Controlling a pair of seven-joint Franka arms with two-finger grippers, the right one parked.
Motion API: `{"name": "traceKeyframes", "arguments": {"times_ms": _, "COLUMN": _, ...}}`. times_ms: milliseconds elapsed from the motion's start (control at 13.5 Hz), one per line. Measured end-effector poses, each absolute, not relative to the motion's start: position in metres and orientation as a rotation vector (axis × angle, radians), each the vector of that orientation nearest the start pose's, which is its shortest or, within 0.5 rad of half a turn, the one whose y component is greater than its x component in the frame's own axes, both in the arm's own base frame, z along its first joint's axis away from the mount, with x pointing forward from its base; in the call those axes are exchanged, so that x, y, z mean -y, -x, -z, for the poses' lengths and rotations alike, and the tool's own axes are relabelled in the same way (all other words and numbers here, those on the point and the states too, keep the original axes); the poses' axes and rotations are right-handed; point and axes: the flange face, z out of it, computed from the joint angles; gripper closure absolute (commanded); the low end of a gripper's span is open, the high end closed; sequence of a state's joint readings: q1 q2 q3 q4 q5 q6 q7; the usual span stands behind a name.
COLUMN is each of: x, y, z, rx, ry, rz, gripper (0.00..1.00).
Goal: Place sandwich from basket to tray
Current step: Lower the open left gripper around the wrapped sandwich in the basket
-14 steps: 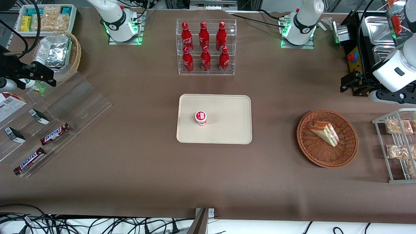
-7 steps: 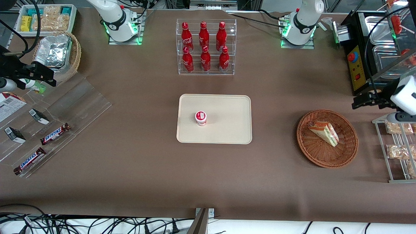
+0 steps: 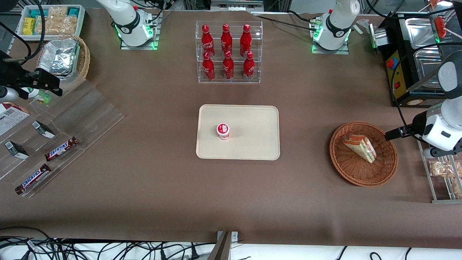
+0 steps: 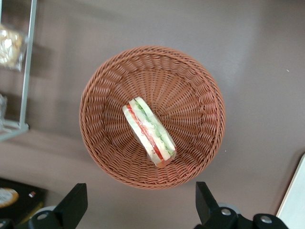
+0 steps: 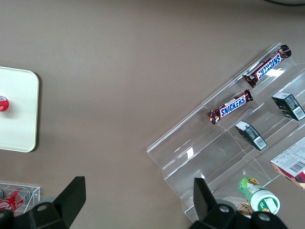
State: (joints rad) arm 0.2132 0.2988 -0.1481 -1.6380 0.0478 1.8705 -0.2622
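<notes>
1. One sandwich (image 3: 359, 147) was seen lying in one round brown basket (image 3: 382, 169), toward the working arm's end of the table; nothing was touching it.
2. One cream tray (image 3: 252, 144) was seen at the middle of the table, well apart from the basket, with one small red-and-white cup (image 3: 223, 130) standing on it.
3. The gripper (image 4: 139, 206) was held above the basket with its two fingers (image 4: 74, 202) spread wide and nothing between them; in the front view it was seen just beside the basket's rim (image 3: 391, 135).
4. Six red bottles (image 3: 226, 51) were counted in one clear rack (image 3: 228, 80), farther from the front camera than the tray.
5. Two chocolate bars (image 3: 61, 148) and two small dark boxes (image 3: 43, 129) were counted on a clear stepped stand (image 3: 90, 119) toward the parked arm's end.
6. One foil-lined basket (image 3: 83, 61) was seen near that end.
7. Bagged snacks (image 3: 440, 168) on a metal rack (image 3: 426, 166) were cut off at the frame edge, so their number could not be told.
8. The tray was seen only as a cut-off corner (image 4: 294, 198) in the left wrist view.
</notes>
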Motion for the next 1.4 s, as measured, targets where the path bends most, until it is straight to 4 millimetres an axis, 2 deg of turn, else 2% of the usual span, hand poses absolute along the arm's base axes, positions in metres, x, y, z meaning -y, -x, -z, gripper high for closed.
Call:
{"name": "traceKeyframes", "arguments": {"times_ms": 221, "x": -0.048, "y": -0.637, "z": -0.420, "rx": 0.617, "ry": 3.073, "rz": -0.071, "gripper": 0.00}}
{"name": "traceKeyframes", "arguments": {"times_ms": 960, "x": -0.043, "y": -0.616, "z": -0.310, "rx": 0.943, "ry": 3.022, "rz": 0.072, "gripper": 0.00}}
{"name": "traceKeyframes", "arguments": {"times_ms": 1403, "x": -0.042, "y": -0.612, "z": -0.281, "rx": 0.973, "ry": 2.967, "rz": 0.101, "gripper": 0.00}}
